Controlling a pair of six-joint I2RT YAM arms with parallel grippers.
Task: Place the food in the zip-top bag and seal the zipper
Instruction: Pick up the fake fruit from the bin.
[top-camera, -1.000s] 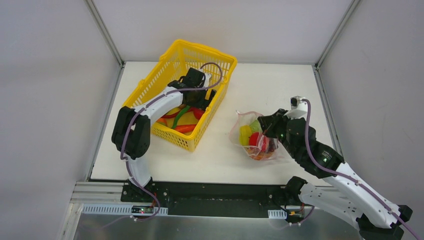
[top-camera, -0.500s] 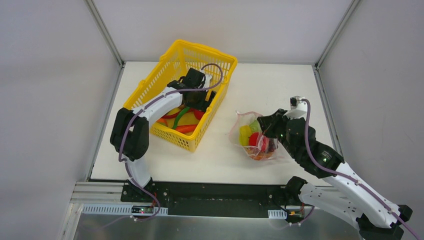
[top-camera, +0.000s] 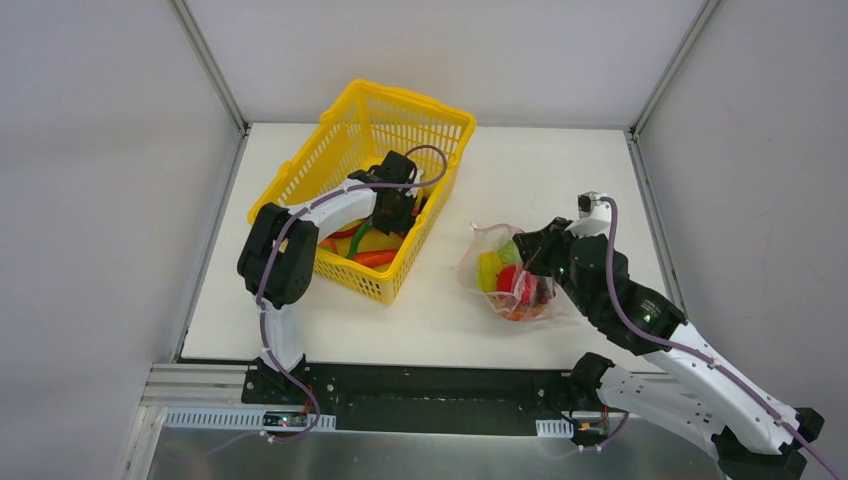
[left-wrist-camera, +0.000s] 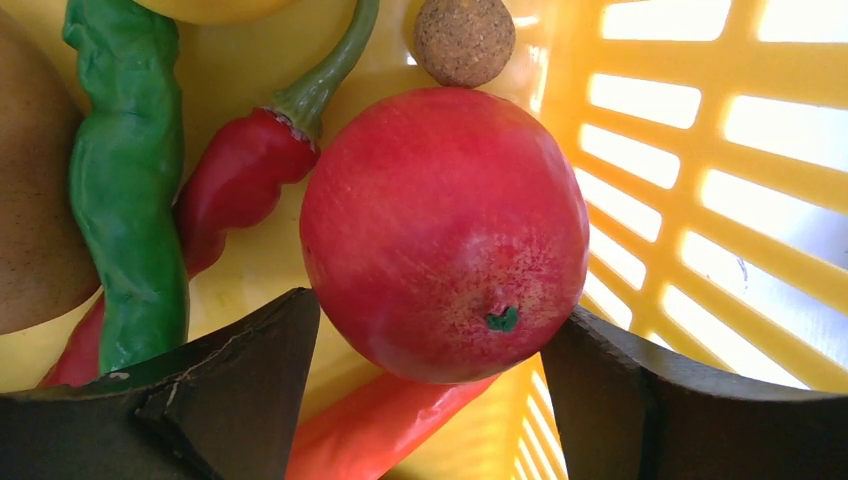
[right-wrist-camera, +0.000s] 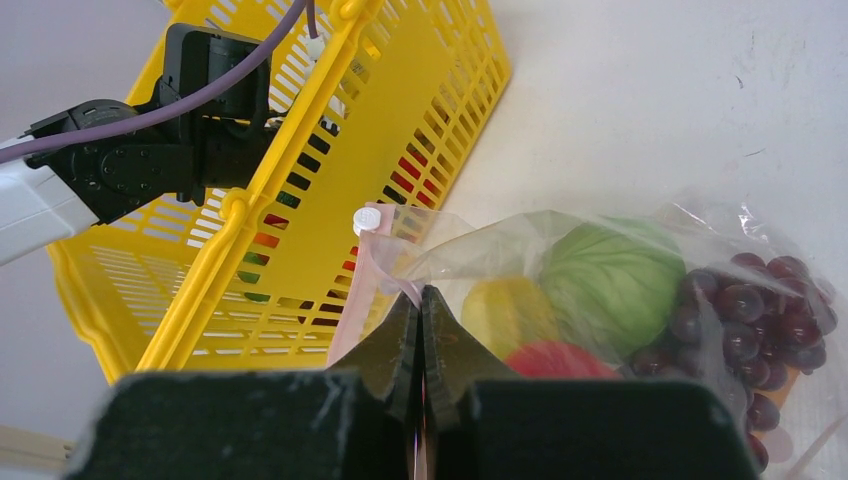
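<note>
The zip-top bag (top-camera: 505, 282) lies on the table right of the basket, holding a green cabbage (right-wrist-camera: 610, 280), purple grapes (right-wrist-camera: 750, 310), a yellow piece (right-wrist-camera: 500, 312) and a red tomato (right-wrist-camera: 555, 362). My right gripper (right-wrist-camera: 422, 300) is shut on the bag's mouth edge at the pink zipper (right-wrist-camera: 358, 295), and it also shows in the top view (top-camera: 532, 262). My left gripper (left-wrist-camera: 440, 310) is down inside the yellow basket (top-camera: 420, 102). Its jaws stand open on either side of a round red fruit (left-wrist-camera: 440, 220). In the top view the left gripper (top-camera: 396, 208) hides that fruit.
In the basket around the red fruit lie a green pepper (left-wrist-camera: 125, 190), a red chili (left-wrist-camera: 235, 185), an orange chili (left-wrist-camera: 375, 425) and a small brown ball (left-wrist-camera: 464, 40). The basket's lattice wall (left-wrist-camera: 690, 160) is close on the right. A white slider tab (right-wrist-camera: 367, 218) sits on the zipper.
My left gripper has moved lower into the basket. The right arm and the bag have stayed put.
</note>
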